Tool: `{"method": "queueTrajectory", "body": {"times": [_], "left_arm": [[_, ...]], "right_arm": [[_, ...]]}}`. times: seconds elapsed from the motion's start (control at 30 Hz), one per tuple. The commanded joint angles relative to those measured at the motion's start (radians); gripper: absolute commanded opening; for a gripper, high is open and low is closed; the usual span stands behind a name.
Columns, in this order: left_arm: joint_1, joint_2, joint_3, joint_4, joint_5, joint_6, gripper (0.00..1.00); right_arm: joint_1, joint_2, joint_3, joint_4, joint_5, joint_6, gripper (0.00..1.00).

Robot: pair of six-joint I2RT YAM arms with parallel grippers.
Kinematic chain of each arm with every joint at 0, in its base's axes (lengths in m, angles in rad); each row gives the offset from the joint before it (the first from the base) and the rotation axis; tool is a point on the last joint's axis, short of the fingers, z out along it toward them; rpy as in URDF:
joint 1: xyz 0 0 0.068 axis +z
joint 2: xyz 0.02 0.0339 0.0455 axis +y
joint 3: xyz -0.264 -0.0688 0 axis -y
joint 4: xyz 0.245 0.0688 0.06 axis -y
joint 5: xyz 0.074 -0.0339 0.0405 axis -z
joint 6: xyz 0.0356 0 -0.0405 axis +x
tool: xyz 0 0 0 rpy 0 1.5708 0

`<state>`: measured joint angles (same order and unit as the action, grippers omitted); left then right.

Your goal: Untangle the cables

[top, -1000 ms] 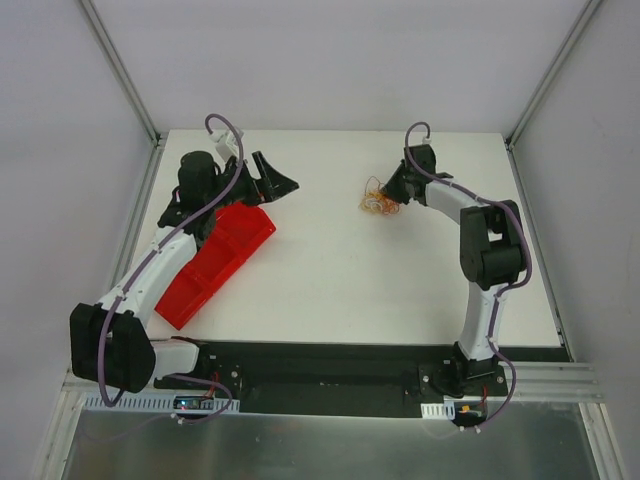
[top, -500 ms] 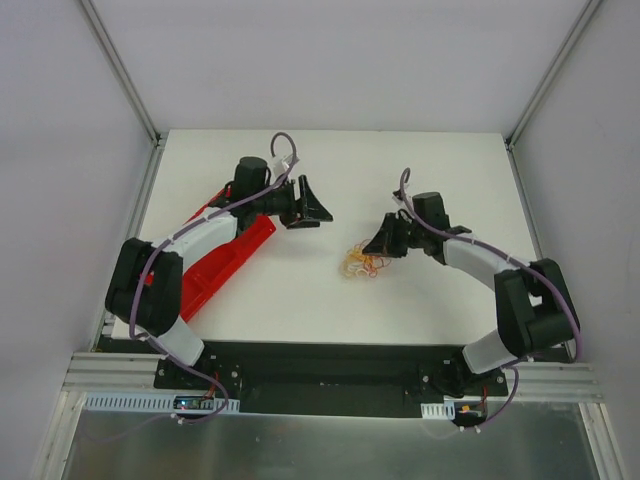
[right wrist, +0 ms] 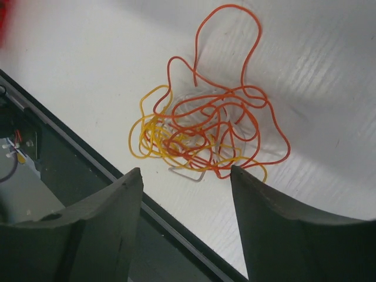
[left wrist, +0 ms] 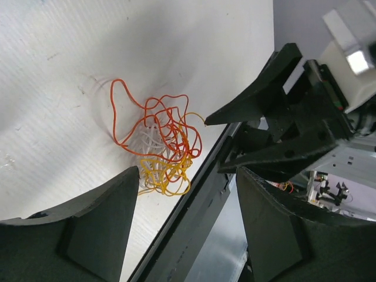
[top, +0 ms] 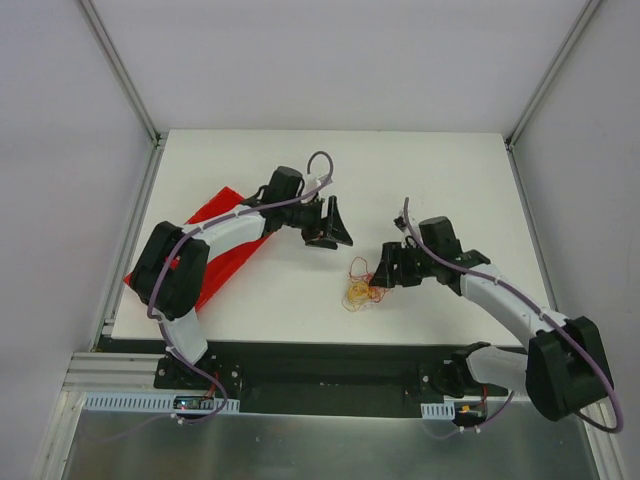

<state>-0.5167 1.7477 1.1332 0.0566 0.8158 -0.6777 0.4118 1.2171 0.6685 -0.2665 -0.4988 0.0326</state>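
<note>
Both left end effector (left wrist: pixel 187 173) and right end effector (right wrist: pixel 187 170) open; empty.

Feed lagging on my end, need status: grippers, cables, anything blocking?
Left gripper open, empty. Right gripper open, empty, beside the cables. Cables one tangled clump on table near front edge. Red bin off left, clear of them.

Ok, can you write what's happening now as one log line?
cables: tangled clump on table | left fingers: open, empty | right fingers: open, empty
</note>
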Motion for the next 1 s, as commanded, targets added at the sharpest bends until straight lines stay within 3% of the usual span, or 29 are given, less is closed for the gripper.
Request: {"method": "queueTrajectory", "body": {"times": [0.0,0.27,0.7,0.8,0.9,0.97], "left_arm": [[-0.058,0.045,0.065,-0.098,-0.047,0.105,0.66],[-0.115,0.180,0.215,-0.302,-0.221,0.279,0.64],[-0.172,0.326,0.290,-0.316,-0.273,0.337,0.50],[-0.178,0.345,0.304,-0.317,-0.245,0.340,0.32],[-0.178,0.300,0.309,-0.334,-0.286,0.362,0.05],[-0.178,0.230,0.298,-0.342,-0.357,0.391,0.00]], "right_arm": [[0.059,-0.080,-0.058,0.091,0.028,0.111,0.66],[0.174,0.018,-0.066,0.191,0.294,0.364,0.68],[0.193,0.073,-0.090,0.224,0.364,0.420,0.54],[0.191,0.065,-0.080,0.193,0.382,0.412,0.54],[0.191,0.068,-0.070,0.168,0.404,0.408,0.53],[0.193,0.081,-0.057,0.158,0.416,0.408,0.53]]}}
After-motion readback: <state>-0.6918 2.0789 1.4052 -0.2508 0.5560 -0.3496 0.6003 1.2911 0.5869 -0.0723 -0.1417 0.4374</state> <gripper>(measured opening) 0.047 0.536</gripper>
